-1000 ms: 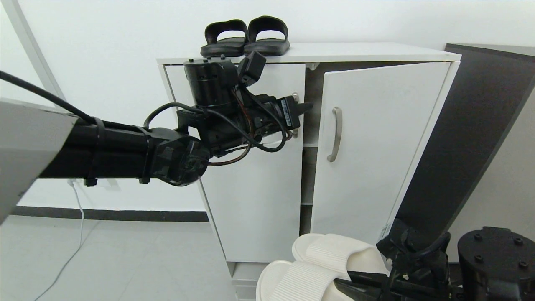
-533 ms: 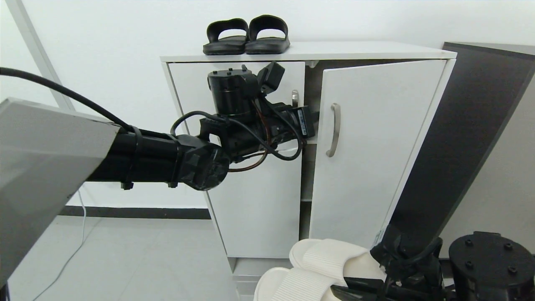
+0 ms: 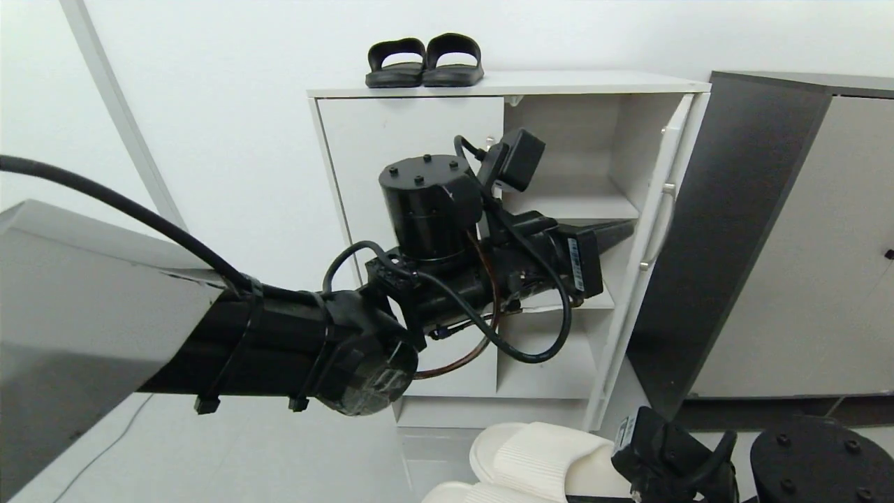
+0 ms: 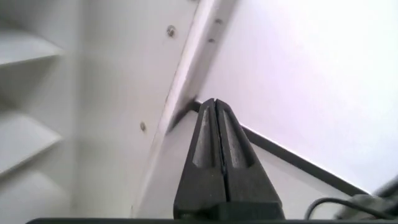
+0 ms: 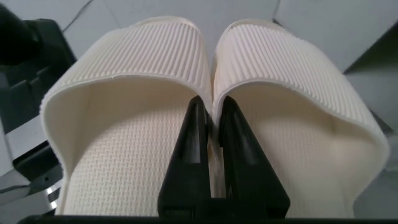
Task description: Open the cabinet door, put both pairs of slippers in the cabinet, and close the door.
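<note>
The white cabinet (image 3: pixel 412 140) stands against the wall, its left door shut. Its right door (image 3: pixel 663 202) is swung wide open and shows edge-on, with bare shelves (image 3: pixel 569 206) inside. A black pair of slippers (image 3: pixel 426 59) sits on the cabinet top. My left gripper (image 3: pixel 627 229) is shut and empty, its tip inside the opening close to the open door's inner face (image 4: pixel 124 93); the fingers (image 4: pixel 205 137) press together. Low in front of the cabinet, my right gripper (image 5: pixel 212 106) is shut on the touching inner edges of the white slippers (image 5: pixel 124 124), also seen in the head view (image 3: pixel 538 454).
A tall dark grey cabinet (image 3: pixel 733 244) with a light grey front (image 3: pixel 831 265) stands right beside the open door. White wall lies behind, and grey floor (image 3: pixel 209 461) stretches to the left of the cabinet.
The right door went from ajar to wide open, with my left gripper moving right and lower into the opening. The head view also shifted and the cabinet looks farther. The white slippers stayed in my right gripper.
</note>
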